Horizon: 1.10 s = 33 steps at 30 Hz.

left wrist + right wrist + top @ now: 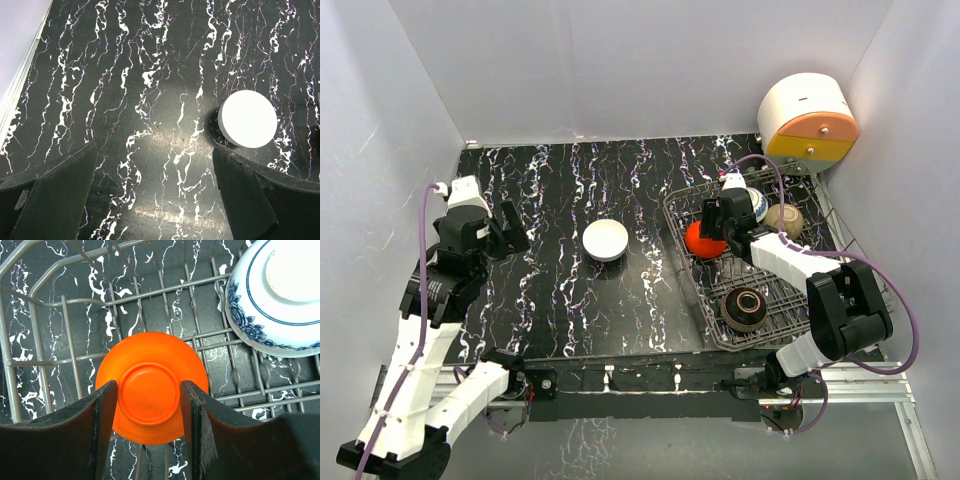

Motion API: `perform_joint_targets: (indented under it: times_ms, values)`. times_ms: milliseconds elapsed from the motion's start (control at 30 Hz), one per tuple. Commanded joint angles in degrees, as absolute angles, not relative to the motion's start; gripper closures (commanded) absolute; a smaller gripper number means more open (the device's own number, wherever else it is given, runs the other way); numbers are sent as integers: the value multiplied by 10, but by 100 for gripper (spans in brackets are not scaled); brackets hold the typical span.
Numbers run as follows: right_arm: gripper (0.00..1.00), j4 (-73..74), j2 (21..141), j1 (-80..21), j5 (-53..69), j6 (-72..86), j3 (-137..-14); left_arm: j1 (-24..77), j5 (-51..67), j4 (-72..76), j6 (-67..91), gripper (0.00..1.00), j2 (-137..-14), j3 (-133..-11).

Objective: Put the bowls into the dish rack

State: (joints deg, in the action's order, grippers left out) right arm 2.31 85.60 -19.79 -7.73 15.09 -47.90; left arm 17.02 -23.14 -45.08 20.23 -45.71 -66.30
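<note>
The red-orange bowl (150, 357) lies upside down in the grey wire dish rack (75, 357), also in the top view (703, 245). My right gripper (148, 405) is opening around its foot ring, one finger on each side; it also shows in the top view (717, 228). The blue-and-white bowl (275, 305), the tan bowl (784, 220) and the dark bowl (745, 308) are in the rack (672, 215). The white bowl (605, 240) stands upright on the table, also in the left wrist view (248, 119). My left gripper (155, 190) is open and empty, left of it (510, 232).
A big white-orange-yellow drum-shaped container (807, 120) stands at the back right, just behind the rack. White walls close in the black marbled table (560, 290) on three sides.
</note>
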Motion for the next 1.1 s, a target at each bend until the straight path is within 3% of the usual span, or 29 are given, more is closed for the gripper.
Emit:
perform_joint_targets:
  times_ms: [0,400,667,700,900,1067]
  values:
    - [46,9,859,-209,-62,162,-473,172,-238,-459,204,3,-448,-661]
    - [29,57,810,-210,-81,152,-513,172,-243,-461,201,3,-435,-654]
    - [9,106,762,-209,-139,154,-545,172,-237,-458,191,3,-430,-654]
    - [2,117,763,-209,-155,155,-552,172,-235,-457,189,3,-429,-654]
    - [1,165,793,-182,-219,154,-602,173,-228,-445,172,3,-422,-653]
    - [1,184,821,-85,-163,175,-629,172,-210,-432,162,3,-420,-653]
